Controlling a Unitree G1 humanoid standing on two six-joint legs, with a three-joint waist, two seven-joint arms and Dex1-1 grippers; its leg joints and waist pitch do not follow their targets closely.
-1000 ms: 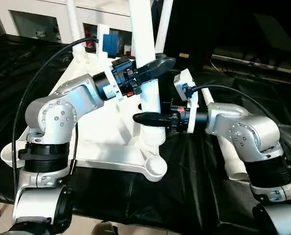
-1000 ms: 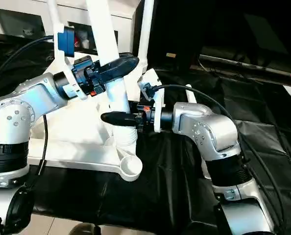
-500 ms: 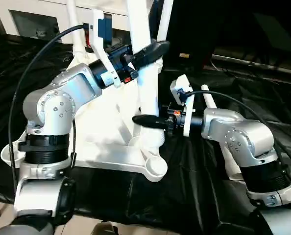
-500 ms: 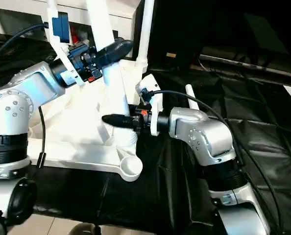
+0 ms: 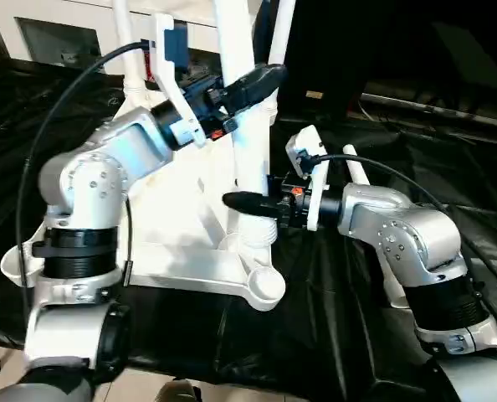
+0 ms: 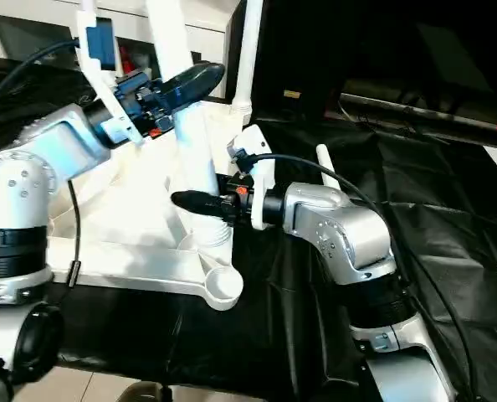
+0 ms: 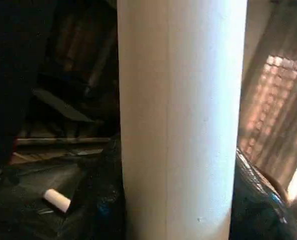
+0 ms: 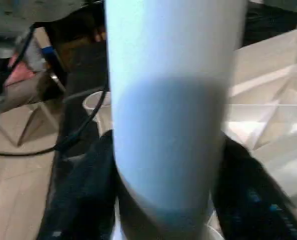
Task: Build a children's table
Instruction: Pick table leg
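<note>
The white table top [image 5: 181, 209] lies upside down on black cloth, ribs facing up. One white leg [image 5: 250, 142] stands upright in the socket near its front right corner. My left gripper [image 5: 253, 80] is shut on this leg high up, one black finger crossing in front of it. My right gripper [image 5: 245, 201] is shut on the same leg low down, just above the socket. In the left wrist view the leg [image 7: 181, 120] stands between dark fingers; the right wrist view has the leg [image 8: 168, 115] flanked closely the same way.
Two more legs [image 5: 121, 33] [image 5: 280, 33] stand upright at the top's far corners. A loose leg [image 5: 355, 174] lies on the cloth behind my right forearm. The empty front corner socket [image 5: 265, 289] sits near the table edge. A white cabinet [image 5: 56, 33] is behind.
My left gripper has gone up the standing leg, its arm rising and turning. My right gripper has stayed roughly in place on the leg's lower part. The leg stays upright.
</note>
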